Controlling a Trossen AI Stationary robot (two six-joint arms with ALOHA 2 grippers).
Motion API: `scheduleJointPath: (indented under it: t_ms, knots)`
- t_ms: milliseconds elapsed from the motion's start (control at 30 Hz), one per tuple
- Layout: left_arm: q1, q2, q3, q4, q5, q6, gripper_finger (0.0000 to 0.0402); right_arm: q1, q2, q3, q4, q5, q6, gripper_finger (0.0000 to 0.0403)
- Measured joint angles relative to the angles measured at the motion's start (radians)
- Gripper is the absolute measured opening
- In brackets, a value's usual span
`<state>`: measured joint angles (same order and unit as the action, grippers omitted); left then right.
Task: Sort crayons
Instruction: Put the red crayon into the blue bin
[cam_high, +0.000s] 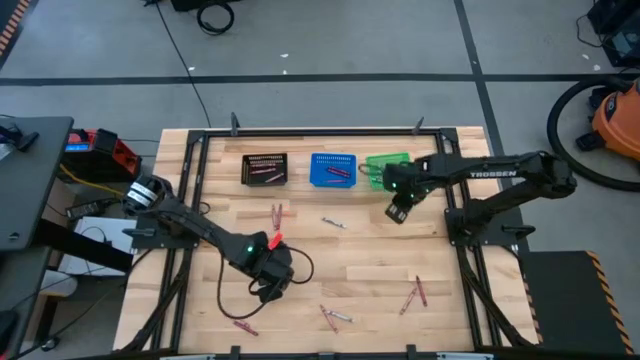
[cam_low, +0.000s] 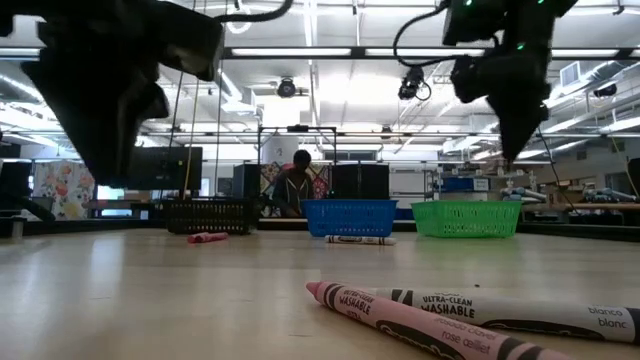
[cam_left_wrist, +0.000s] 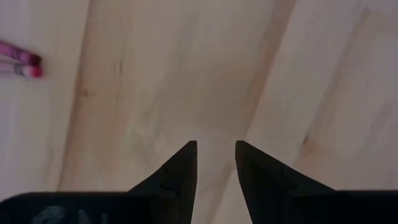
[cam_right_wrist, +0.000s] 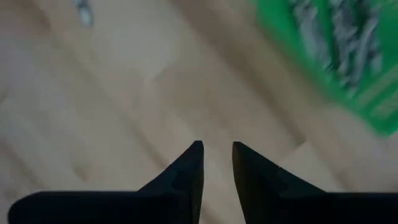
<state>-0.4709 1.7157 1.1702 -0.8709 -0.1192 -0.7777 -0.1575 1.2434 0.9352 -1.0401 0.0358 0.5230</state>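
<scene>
Table (cam_high: 350, 255): wood, holds all.
Baskets at 12: black (cam_high: 265, 168), blue (cam_high: 332, 169), green (cam_high: 385, 165).
My R claw (cam_high: 397, 212): tips spread a little, nothing pinched, over bare wood near green basket.
My L claw (cam_high: 272, 283): spread, empty, at 7.
Crayons (cam_high: 335, 316): scattered centre, 5, 6, 7; some in baskets.

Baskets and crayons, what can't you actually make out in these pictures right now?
- Green basket: contents too small from above; blurred and cut off by the picture's edge in the right wrist view.
- Black basket: low view shows only its mesh wall, inside hidden.
- Loose crayons: too small from above to tell colours surely.
- White crayon: cut off by the low view's right edge.
</scene>
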Motion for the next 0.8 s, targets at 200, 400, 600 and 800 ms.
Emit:
scheduleJointPath:
  t_ms: [200, 400, 600, 800]
  knots:
    - [-0.042, 0.0, 0.0, 0.006, 0.0, -0.051, 0.0121, 0.188, -0.002, 0.0, -0.056, -0.012, 0.204, 0.0091]
    - [-0.051, 0.0, 0.0, 0.008, 0.0, -0.081, 0.0121, 0.398, -0.002, 0.0, -0.054, -0.012, 0.431, 0.0091]
    - [-0.05, 0.0, 0.0, 0.009, 0.0, -0.086, 0.0121, 0.591, -0.002, 0.0, -0.053, -0.011, 0.65, 0.0091]
    - [-0.05, 0.0, 0.0, 0.017, 0.0, -0.085, 0.0121, 0.739, 0.002, -0.002, -0.054, 0.023, 0.86, 0.0091]
